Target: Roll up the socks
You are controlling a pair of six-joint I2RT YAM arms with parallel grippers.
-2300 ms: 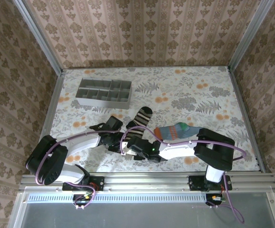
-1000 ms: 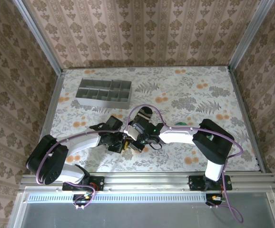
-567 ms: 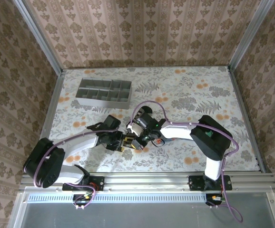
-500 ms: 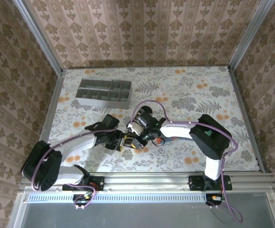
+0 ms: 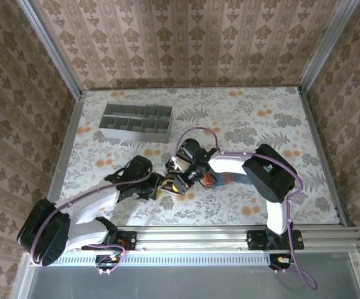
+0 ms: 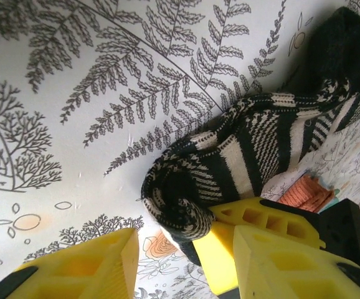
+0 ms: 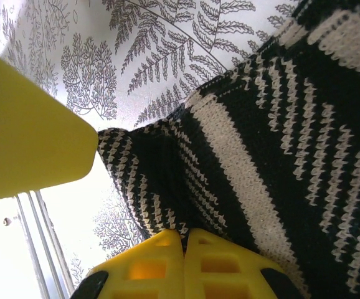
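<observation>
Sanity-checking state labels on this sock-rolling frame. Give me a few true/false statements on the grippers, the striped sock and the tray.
1. The left gripper is open and clamps nothing. True.
2. The black-and-cream sock lies fully flat. False: the end by the grippers is curled into a roll.
3. The right gripper is shut on that sock's curled end. True.
4. The black-and-cream sock sits in the grey tray. False: it lies on the table, apart from the tray and nearer the arms.
</observation>
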